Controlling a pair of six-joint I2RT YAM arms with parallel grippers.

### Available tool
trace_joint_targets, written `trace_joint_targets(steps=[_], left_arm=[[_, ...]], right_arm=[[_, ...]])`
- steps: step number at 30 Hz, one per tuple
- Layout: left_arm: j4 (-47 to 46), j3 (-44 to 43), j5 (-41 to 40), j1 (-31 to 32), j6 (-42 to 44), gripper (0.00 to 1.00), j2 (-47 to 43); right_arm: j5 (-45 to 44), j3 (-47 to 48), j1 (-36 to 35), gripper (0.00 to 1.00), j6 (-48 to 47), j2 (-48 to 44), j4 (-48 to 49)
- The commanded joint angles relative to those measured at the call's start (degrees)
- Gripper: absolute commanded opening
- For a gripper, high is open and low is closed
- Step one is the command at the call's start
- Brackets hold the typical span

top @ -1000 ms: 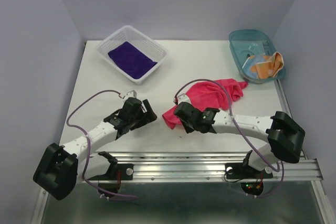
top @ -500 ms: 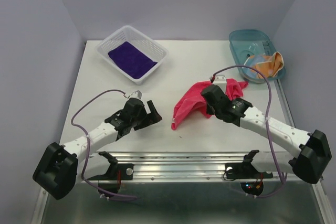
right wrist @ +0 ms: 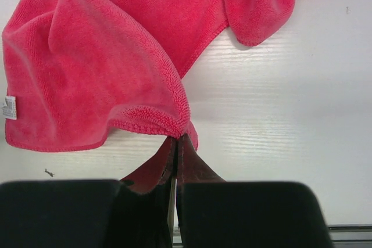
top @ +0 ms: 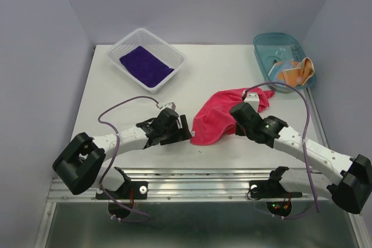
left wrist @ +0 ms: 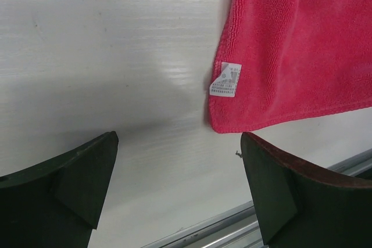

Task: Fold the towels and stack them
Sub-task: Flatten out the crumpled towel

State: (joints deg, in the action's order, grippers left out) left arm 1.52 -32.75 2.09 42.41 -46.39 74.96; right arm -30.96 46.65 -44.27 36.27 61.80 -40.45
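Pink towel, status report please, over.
Right gripper shut on edge of pink towel. Left gripper open, near its tagged corner, not touching. Purple towel in basket, orange towel in tray, both clear.

A white desk (top: 232,68) with a faint horizontal grain is shown, enclosed on three sides by plain, pale lavender-grey panels: a back wall (top: 197,4) at 12 o'clock, a left wall (top: 35,85) at 9 o'clock and a right wall (top: 349,62) at 3 o'clock. Along the desk's edge at 6 o'clock an aluminium rail (top: 203,179) is mounted; below it a dull grey-green surface (top: 192,227) is seen. Soft, even light is cast, and only diffuse shadows are left on the desk.
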Motion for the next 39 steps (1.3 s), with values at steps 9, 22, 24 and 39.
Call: trace_joint_targets(steps=[9,22,24,39], left_arm=[[11.3,-15.7,-13.9,8.5,-2.6,0.84,14.8],[16.2,-19.4,-16.9,13.0,-4.7,0.66,23.6],[17.5,-20.1,-17.6,13.6,-4.8,0.65,24.4],[23.4,-22.2,-20.1,17.9,-9.0,0.4,31.1]], right_arm=[[3.5,-2.6,0.2,0.01,-0.1,-0.5,4.9],[4.0,-3.1,0.2,0.02,-0.7,-2.2,5.3],[4.2,-3.1,0.2,0.02,-0.8,-2.3,5.4],[4.1,-3.1,0.2,0.02,-1.2,-3.0,5.8]])
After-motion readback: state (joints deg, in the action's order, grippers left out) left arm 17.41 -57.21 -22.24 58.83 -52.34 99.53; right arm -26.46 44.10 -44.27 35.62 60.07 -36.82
